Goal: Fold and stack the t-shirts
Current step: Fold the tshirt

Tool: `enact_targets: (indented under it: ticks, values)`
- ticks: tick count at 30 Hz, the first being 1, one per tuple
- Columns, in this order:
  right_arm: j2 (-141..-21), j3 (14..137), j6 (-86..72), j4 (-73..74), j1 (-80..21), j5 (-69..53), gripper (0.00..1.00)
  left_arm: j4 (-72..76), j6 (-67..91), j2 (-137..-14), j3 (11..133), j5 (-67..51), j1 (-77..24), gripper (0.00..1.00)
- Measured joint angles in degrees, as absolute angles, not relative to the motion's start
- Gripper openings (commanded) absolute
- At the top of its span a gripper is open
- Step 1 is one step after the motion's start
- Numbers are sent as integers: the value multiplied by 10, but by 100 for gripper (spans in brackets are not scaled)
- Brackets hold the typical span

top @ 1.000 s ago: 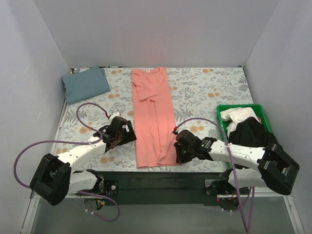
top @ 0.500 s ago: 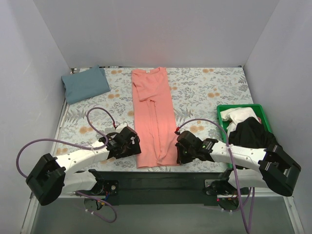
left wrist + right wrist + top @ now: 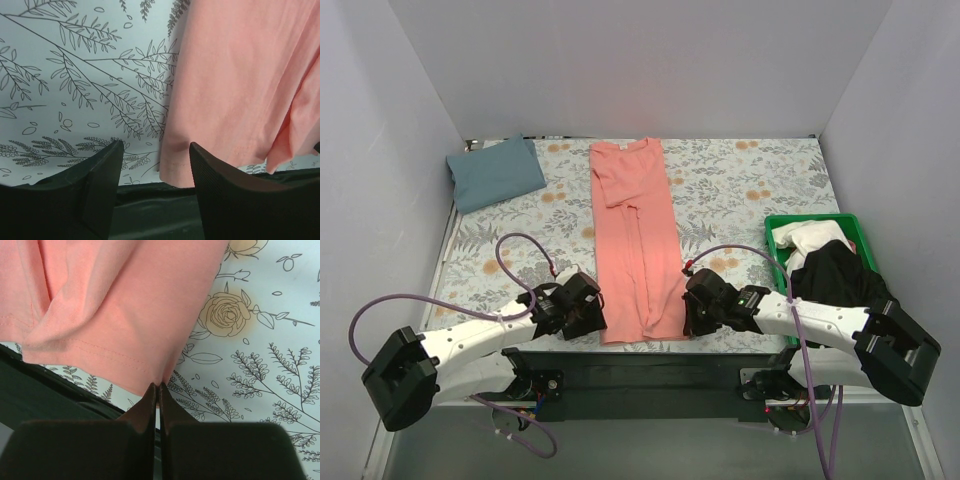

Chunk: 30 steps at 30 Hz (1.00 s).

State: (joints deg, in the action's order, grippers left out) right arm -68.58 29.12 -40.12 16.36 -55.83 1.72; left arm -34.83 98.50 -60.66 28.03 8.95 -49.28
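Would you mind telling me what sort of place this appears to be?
Probably a lab test cell for robot laundry folding: plain white walls surround a floral cloth, a left arm and right arm are bolted at its near edge, and a coral-pink t-shirt lies on it.

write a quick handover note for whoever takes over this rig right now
Left tool: open, jaws straddling the near-left hem corner of the coral-pink t-shirt, not gripping it.
Right tool: shut, pinching the near-right hem corner.
Coral-pink t-shirt: a long narrow strip down the middle, sides folded in.
Blue-grey t-shirt: folded, far-left corner.
Done: blue-grey folded; pink's lengthwise folds.
Left: probably close the left tool, fold the hem up toward the collar, then stack the two.
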Motion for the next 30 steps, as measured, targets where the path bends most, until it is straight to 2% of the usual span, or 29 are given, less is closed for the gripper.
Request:
enact_targets:
  ticks: [10,13,14,21,23,25,30]
  values:
    - [-684,290,-403,162,-558,18,1,-329,1040,-599,263,53,-532,42]
    - [-682,287,-404,159,-558,18,1,-318,1054,-603,261,49,-546,35]
    - [-682,287,-404,159,-558,18,1,-315,1058,-605,260,47,-551,29]
    - [-681,286,-404,157,-558,17,1,-319,1081,-608,257,46,-568,19]
    - [-681,285,-404,155,-558,17,1,-325,1085,-608,257,48,-571,13]
    - [-681,284,-404,153,-558,17,1,-330,1089,-608,257,53,-573,0]
    - [-676,281,-407,153,-558,20,1,-335,1094,-608,257,59,-576,0]
